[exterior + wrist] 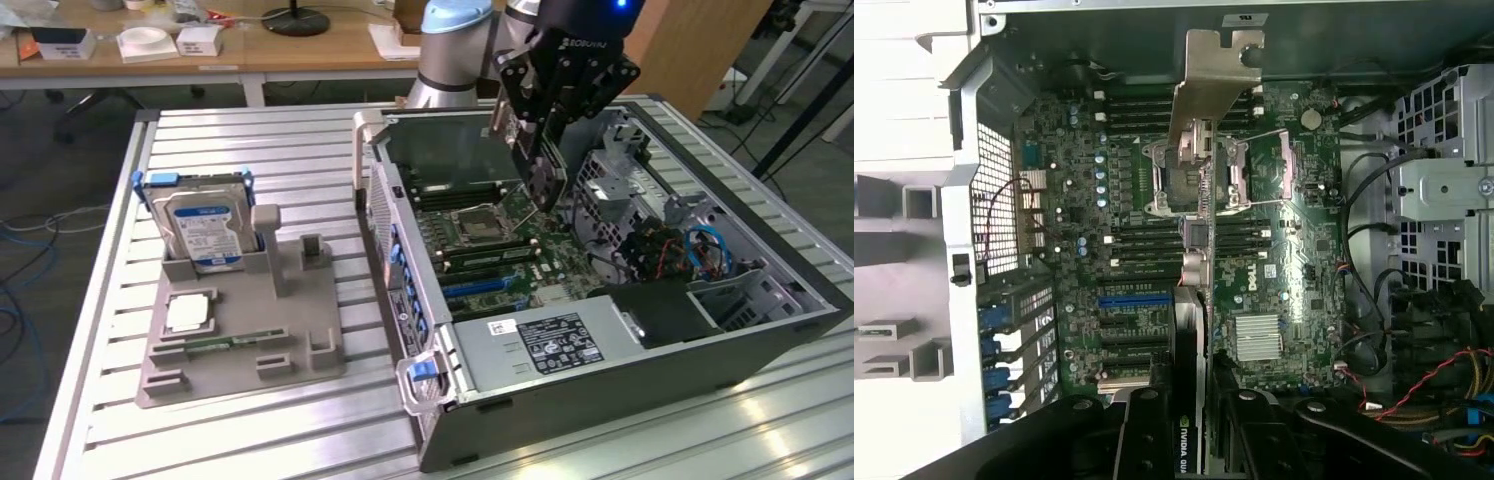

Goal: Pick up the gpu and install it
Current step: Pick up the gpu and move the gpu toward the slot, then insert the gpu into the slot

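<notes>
One gpu (541, 175) is hanging in the gripper (541, 130), upright on its edge, inside the open computer case (400, 250) and above the motherboard (514, 250). The gripper's jaws are standing partly closed and are pinching the card between them, one finger on each flat face. In the exterior view the card is reaching down out of the black fingers toward the processor socket (478, 225), with the arm coming in from above the case's far end.

In the wrist view the gpu (1204, 250) is showing edge-on as a thin line running away from the gripper (1194, 445), its silver bracket (1212, 80) at the far end near the case wall. The dark fingers (1144, 445) are flanking the near end, where part of a printed label is peeking out.

Both flat faces are turning away from the wrist camera, and the fingers are covering the card's upper part in the exterior view. Whether the lower edge is touching the motherboard (1294, 250) cannot be told.

Well apart from the case, toward the exterior view's left, a hard drive (200, 230) is standing in a grey holder (240, 340) on the slatted table (267, 140).
</notes>
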`<state>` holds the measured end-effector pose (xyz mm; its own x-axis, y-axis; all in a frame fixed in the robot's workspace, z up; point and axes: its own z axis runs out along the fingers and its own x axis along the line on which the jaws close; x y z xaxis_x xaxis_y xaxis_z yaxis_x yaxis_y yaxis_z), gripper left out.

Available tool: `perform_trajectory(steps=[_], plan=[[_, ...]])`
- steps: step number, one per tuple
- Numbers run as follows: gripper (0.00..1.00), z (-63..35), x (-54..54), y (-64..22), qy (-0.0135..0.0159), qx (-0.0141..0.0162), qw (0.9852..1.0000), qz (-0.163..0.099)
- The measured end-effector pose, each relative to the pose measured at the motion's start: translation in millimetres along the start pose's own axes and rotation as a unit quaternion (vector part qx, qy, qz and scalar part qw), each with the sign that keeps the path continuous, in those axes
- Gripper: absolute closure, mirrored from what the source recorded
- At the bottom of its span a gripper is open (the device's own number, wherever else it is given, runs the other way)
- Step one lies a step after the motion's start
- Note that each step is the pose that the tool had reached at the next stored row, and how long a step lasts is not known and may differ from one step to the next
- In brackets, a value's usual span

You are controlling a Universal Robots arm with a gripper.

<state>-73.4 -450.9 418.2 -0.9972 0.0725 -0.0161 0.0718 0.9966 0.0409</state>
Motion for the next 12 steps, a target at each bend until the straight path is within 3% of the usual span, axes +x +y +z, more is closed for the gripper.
perform_trajectory(steps=[12], plan=[[0.74,0.4,0.0,0.1,0.0,0.001,1.0,-0.001]])
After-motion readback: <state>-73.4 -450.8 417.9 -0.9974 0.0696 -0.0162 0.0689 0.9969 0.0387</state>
